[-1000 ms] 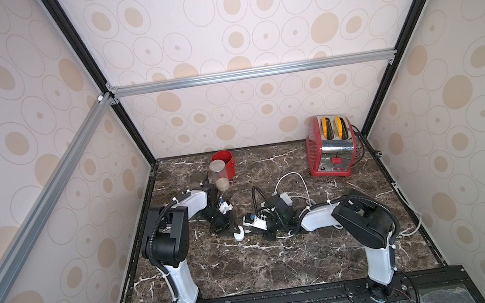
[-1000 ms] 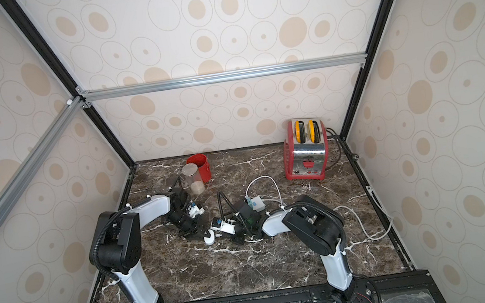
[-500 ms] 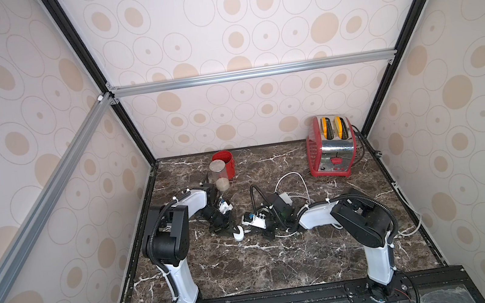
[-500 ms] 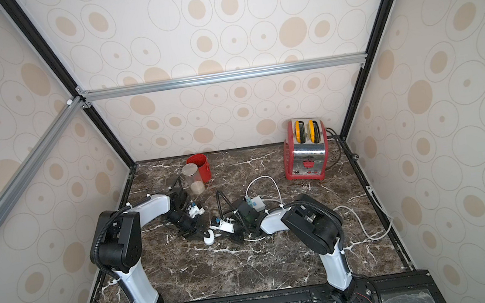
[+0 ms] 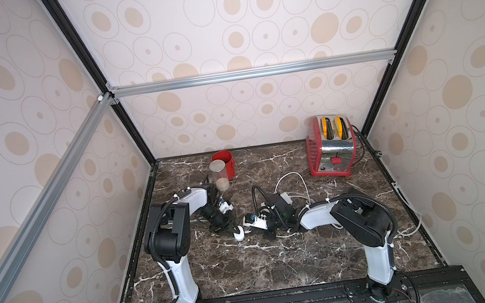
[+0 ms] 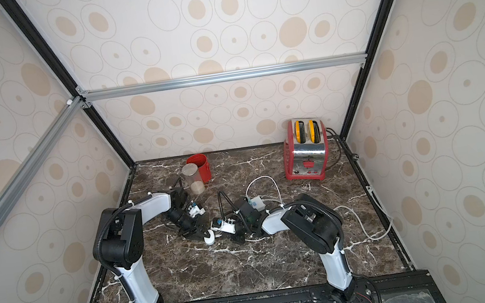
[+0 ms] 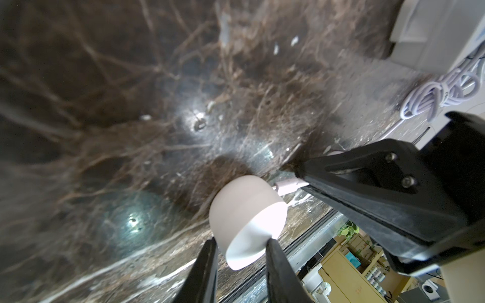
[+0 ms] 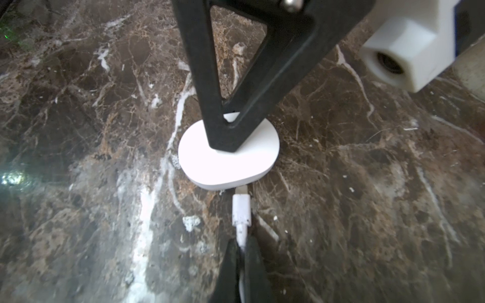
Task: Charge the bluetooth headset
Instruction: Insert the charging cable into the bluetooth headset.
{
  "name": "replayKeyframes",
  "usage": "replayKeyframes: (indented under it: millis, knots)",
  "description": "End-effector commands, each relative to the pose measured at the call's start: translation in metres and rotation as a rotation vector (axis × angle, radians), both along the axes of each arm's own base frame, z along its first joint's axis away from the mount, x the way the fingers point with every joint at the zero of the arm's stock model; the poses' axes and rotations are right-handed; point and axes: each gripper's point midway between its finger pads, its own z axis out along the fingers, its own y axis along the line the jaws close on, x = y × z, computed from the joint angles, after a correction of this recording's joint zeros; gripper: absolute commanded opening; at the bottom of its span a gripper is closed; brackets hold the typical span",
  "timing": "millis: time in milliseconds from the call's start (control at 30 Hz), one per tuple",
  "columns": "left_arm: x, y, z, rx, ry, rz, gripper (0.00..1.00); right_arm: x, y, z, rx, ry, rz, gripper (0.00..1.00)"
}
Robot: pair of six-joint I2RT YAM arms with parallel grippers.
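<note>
The bluetooth headset (image 8: 228, 157) is a small white oval case resting on the marble top, seen in both top views (image 5: 239, 234) (image 6: 209, 238). My left gripper (image 7: 241, 241) is shut on it, one black finger on each flat side (image 5: 234, 228). My right gripper (image 8: 242, 244) is shut on the white charging cable just behind its plug (image 8: 242, 210). The plug's metal tip meets the rim of the case (image 7: 246, 212); how deep it sits I cannot tell. In a top view the right gripper (image 5: 253, 229) lies low, just right of the case.
A red toaster (image 5: 331, 150) stands at the back right. A red cup (image 5: 224, 162) and a clear jar (image 5: 220, 176) stand at the back left. A white adapter block (image 5: 287, 199) and looped white cable (image 5: 289, 181) lie behind my right wrist. More cable (image 5: 410, 229) trails along the right edge.
</note>
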Motion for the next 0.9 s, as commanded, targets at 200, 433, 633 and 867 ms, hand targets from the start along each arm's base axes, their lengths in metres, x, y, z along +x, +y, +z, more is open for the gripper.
replayKeyframes:
  millis: [200,433,633,867]
  knots:
    - [0.002,-0.01,-0.019,-0.019,-0.004,-0.051,0.3,-0.017,0.009,0.004,0.045,0.009,0.088,0.0]
    - [0.0,-0.016,-0.019,-0.034,-0.005,-0.075,0.3,-0.022,0.014,0.011,0.079,0.006,0.126,0.0]
    - [0.002,-0.026,-0.017,-0.07,-0.01,-0.087,0.3,-0.024,0.018,0.007,0.067,0.006,0.133,0.0]
    - [-0.002,-0.042,-0.013,-0.117,-0.013,-0.12,0.3,-0.022,0.025,0.009,0.07,0.041,0.119,0.0]
